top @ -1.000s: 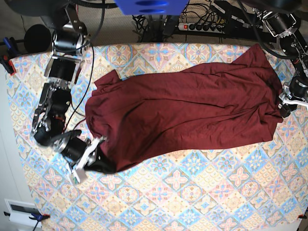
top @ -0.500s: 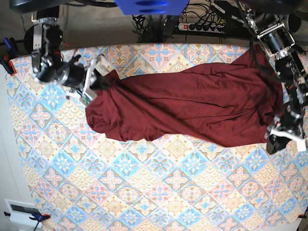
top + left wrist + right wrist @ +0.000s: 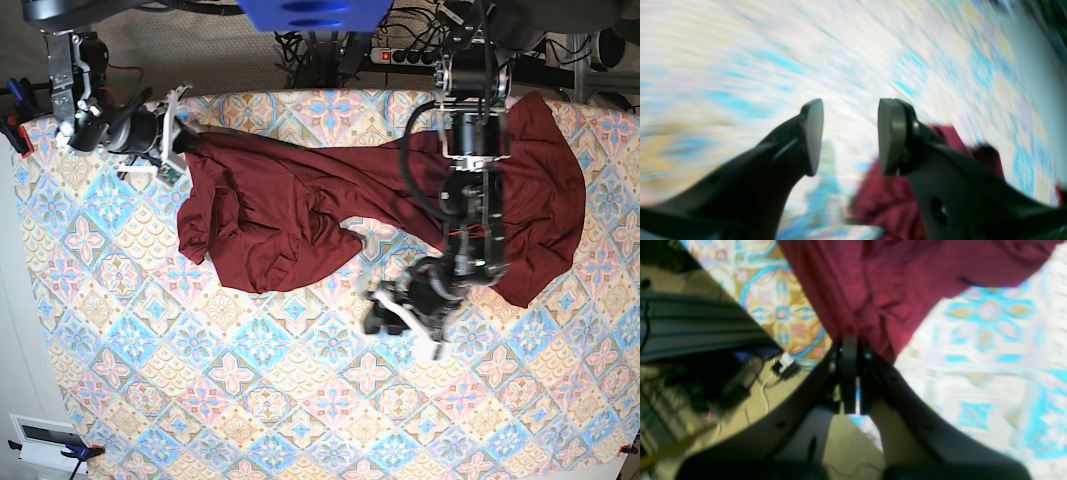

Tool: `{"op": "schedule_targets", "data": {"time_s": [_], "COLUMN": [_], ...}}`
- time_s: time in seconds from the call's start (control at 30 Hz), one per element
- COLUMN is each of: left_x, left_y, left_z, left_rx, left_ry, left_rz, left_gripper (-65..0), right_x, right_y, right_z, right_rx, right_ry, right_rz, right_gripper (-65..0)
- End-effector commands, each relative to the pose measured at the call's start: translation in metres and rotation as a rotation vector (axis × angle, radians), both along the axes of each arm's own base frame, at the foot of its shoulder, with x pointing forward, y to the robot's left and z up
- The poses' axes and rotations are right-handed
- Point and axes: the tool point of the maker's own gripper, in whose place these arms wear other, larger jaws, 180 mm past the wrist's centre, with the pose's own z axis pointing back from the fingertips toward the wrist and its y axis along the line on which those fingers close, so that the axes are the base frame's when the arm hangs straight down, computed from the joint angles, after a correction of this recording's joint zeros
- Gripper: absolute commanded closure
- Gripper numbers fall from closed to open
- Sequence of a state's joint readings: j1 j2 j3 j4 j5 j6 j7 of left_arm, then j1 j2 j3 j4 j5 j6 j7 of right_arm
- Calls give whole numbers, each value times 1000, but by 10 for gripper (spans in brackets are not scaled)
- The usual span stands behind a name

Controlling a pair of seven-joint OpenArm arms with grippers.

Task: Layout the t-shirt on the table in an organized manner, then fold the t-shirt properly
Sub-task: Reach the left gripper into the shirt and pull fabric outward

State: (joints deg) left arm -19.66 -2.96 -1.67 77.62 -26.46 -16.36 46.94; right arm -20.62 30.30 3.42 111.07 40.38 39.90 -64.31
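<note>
A dark maroon t-shirt [image 3: 330,215] lies crumpled across the far half of the patterned table [image 3: 250,400]. At the shirt's left end in the base view, the right gripper [image 3: 850,350] is pinched closed on a bunch of fabric. The left gripper [image 3: 846,136], over bare cloth near the shirt's front edge, has its jaws apart and empty. Its wrist view is badly motion-blurred; the arm hides part of the shirt.
</note>
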Motion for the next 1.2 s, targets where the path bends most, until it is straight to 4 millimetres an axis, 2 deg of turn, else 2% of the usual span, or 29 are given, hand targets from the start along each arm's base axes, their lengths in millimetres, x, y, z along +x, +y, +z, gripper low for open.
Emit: {"op": "schedule_targets", "data": {"time_s": [0.0, 0.17, 0.27, 0.37, 0.5, 0.63, 0.7, 0.77, 0.83, 0.9, 0.97, 1.07, 1.17], "left_x": [10, -4, -11, -16, -33, -51, -52, -50, -38, -22, -5, 20, 33], "left_y": [-5, -42, -45, -51, -79, -96, -97, -97, -92, -78, -56, -12, 36], "left_z": [12, -28, -49, -57, -65, -80, -82, -80, -72, -61, -47, -4, 45], "left_rx": [-2, -21, -26, -28, 34, 89, 93, 87, 61, 28, -22, -91, -109], "left_ry": [-38, 87, 150, 178, 186, 235, 238, 228, 185, 158, 132, 22, -116], "left_rz": [-5, -71, -77, -87, -199, -287, -291, -283, -241, -180, -95, 49, 161], "left_gripper": [-262, -266, -267, -267, -267, -257, -209, -107, -3, 0, -5, 0, 0], "right_x": [5, 8, 10, 14, 19, 25, 25, 26, 26, 26, 26, 30, 39], "right_y": [0, 1, 1, 1, 1, 3, 2, 2, 2, 2, 2, 1, 1], "right_z": [9, 10, 11, 13, 16, 19, 19, 19, 20, 20, 20, 22, 27], "right_rx": [4, 8, 8, 6, 4, 7, 6, 7, 8, 10, 10, 10, 10], "right_ry": [-31, -41, -48, -57, -70, -86, -88, -90, -91, -92, -94, -103, -129], "right_rz": [13, 13, 13, 13, 15, 17, 15, 14, 13, 13, 12, 11, 11], "right_gripper": [0, 0, 0, 0, 0, 0, 0, 0, 0, 0, 0, 0, 0]}}
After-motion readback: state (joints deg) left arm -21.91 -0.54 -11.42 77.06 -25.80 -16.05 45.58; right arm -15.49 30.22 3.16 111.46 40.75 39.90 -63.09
